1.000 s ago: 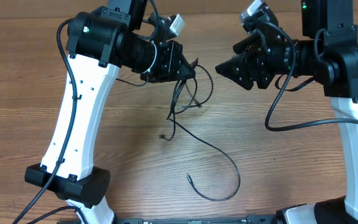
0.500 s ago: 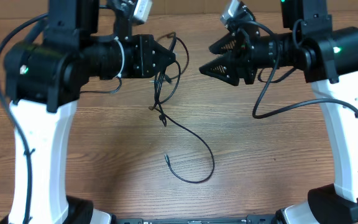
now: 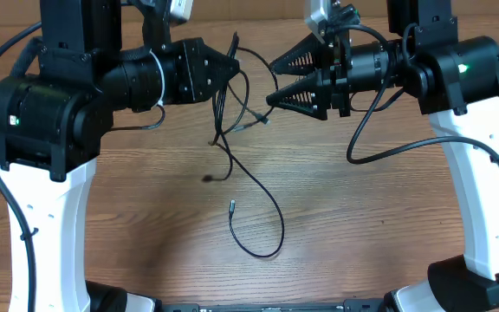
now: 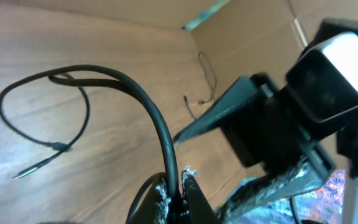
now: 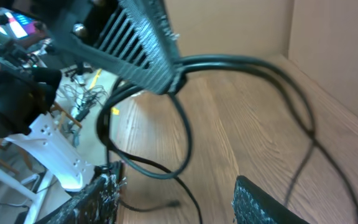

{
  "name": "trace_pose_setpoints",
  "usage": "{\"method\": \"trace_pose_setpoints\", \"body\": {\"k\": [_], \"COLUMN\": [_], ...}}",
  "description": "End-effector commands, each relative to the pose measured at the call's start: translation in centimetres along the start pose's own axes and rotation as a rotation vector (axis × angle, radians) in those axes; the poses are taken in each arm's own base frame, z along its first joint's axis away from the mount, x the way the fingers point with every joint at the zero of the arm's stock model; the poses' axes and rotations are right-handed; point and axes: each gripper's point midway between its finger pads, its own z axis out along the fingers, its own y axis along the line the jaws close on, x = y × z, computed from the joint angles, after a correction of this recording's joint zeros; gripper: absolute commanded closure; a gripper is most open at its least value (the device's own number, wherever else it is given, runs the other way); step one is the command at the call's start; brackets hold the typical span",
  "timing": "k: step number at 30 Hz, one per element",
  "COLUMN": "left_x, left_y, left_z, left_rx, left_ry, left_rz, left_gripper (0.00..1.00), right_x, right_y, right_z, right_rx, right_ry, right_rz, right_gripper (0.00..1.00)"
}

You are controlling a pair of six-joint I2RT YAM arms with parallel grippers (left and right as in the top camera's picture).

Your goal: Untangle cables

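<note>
Left gripper [image 3: 234,66] is clamped on the cables [image 3: 281,230], the left wrist view showing the pinch; overhead and wrist views show them trailing toward the table [image 3: 362,243]. Right gripper [image 3: 270,82] jaws stand apart nearby

White arms [image 3: 482,195], black joints [image 3: 50,113]

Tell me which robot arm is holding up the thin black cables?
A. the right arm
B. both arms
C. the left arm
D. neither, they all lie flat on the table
C: the left arm has its jaws pinched shut on the cables, while the right arm has its jaws standing open and holding nothing.
</note>
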Motion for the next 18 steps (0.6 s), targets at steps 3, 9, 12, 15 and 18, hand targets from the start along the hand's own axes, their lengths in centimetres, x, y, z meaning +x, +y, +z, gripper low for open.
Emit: {"method": "trace_pose_setpoints", "body": {"k": [3, 9, 12, 15, 18], "left_x": [-1.1, -1.0, -0.8, -0.7, -0.8], "left_y": [-1.8, -3.1, -3.4, -3.7, -4.0], "left_z": [-0.7, -0.7, -0.5, -0.4, -0.4], "left_rx": [0.061, 0.122, 0.130, 0.137, 0.145], "left_ry": [-0.045, -0.035, -0.029, -0.026, -0.028], "left_rz": [0.005, 0.018, 0.022, 0.023, 0.025], "left_gripper": [0.96, 0.96, 0.96, 0.96, 0.96], "right_x": [-0.5, -0.9, -1.0, -1.1, -1.2], "right_y": [0.6, 1.0, 1.0, 0.9, 0.8], "right_z": [1.0, 2.2, 2.4, 2.4, 2.4], "right_rx": [-0.058, -0.085, -0.088, -0.087, -0.087], "right_ry": [-0.020, -0.024, -0.026, -0.030, -0.030], "right_rz": [-0.030, -0.074, -0.076, -0.070, -0.072], "right_gripper": [0.46, 0.55, 0.57, 0.73, 0.61]}}
